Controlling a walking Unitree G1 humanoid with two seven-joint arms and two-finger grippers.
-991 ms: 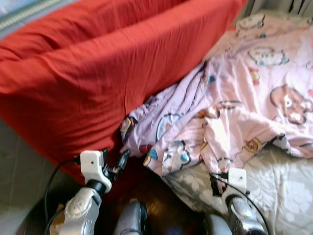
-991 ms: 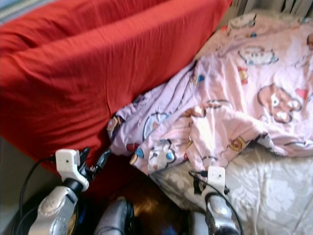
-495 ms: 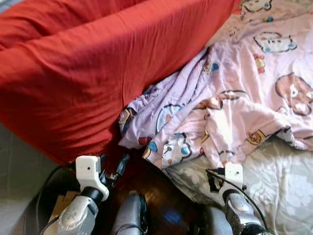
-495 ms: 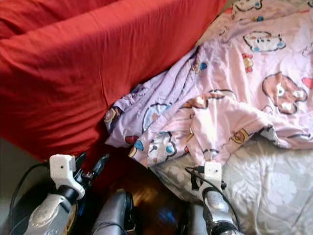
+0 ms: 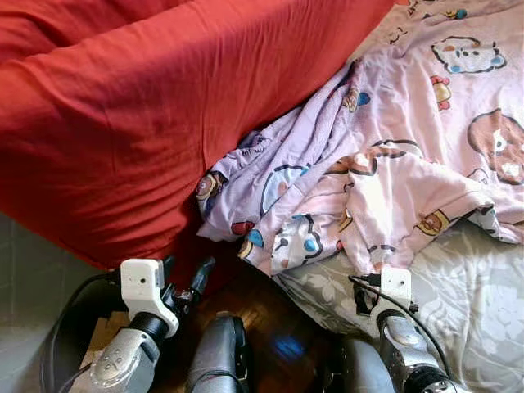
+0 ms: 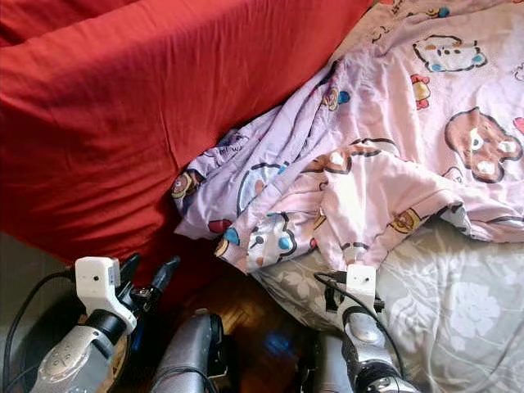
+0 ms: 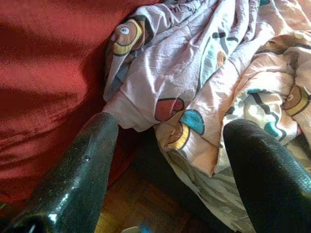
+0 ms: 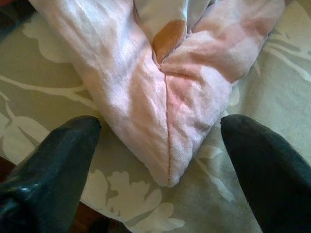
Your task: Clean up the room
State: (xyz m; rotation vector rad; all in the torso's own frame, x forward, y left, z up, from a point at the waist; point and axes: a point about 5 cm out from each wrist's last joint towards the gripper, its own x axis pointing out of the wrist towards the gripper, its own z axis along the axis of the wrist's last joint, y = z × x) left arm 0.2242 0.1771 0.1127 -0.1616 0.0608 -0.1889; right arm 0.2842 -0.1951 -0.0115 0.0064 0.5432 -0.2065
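Observation:
A pink quilt printed with cartoon bears lies crumpled on the bed, and its hem hangs over the bed's near corner. My left gripper is open, low beside the bed, and points at the hanging hem without touching it. My right gripper is also open, just above the grey floral sheet. A folded pink corner of the quilt lies between its fingertips, untouched. The right wrist is at the bed's near edge.
A big red cover drapes over a bulky shape on the left, pressed against the quilt. The grey floral sheet covers the mattress at the right. Dark wood floor lies below between my arms, with grey floor at the far left.
The whole picture has shifted a little as the camera moved. Both grippers stay open and low near the bed's corner, and the quilt lies as before.

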